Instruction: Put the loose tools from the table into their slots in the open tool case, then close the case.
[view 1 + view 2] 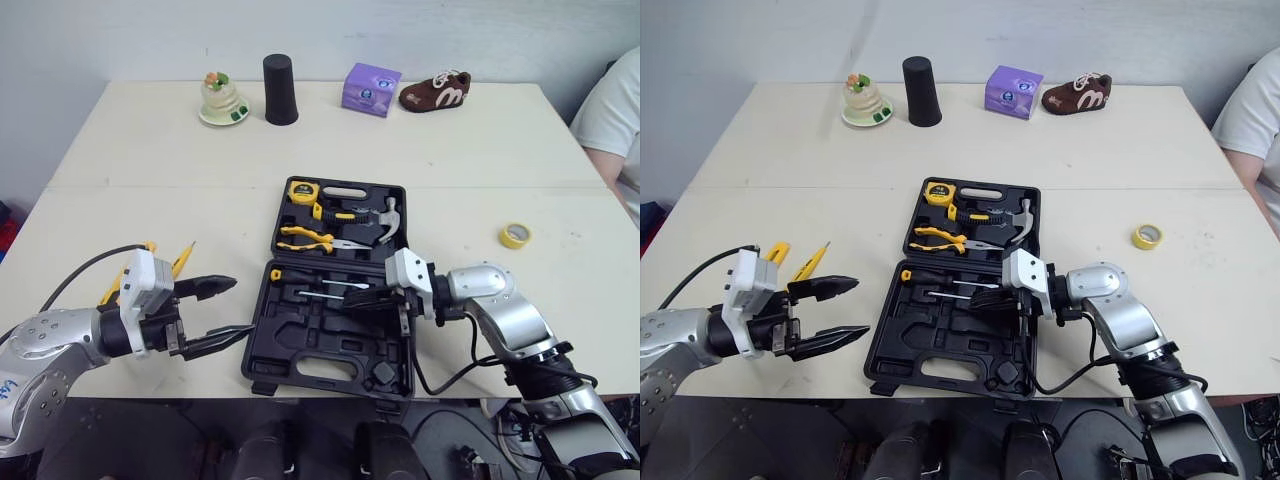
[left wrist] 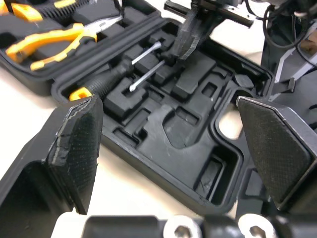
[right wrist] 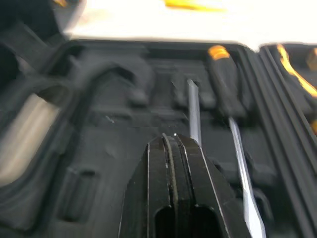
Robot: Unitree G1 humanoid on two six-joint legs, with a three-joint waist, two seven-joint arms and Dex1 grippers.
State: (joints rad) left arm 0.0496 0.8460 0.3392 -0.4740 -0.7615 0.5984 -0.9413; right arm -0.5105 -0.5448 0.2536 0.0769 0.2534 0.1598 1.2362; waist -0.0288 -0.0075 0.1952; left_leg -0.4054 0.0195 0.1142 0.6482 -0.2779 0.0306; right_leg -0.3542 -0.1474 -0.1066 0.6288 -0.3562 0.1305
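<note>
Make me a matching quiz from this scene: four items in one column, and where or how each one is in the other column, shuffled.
1. left gripper
2. right gripper
3. hammer
4. yellow tape roll

A. on the table, right of the tool case
B. open, left of the case
C. shut, over the case's near half
D. seated in the case's far half

Pairs: 1-B, 2-C, 3-D, 4-A
</note>
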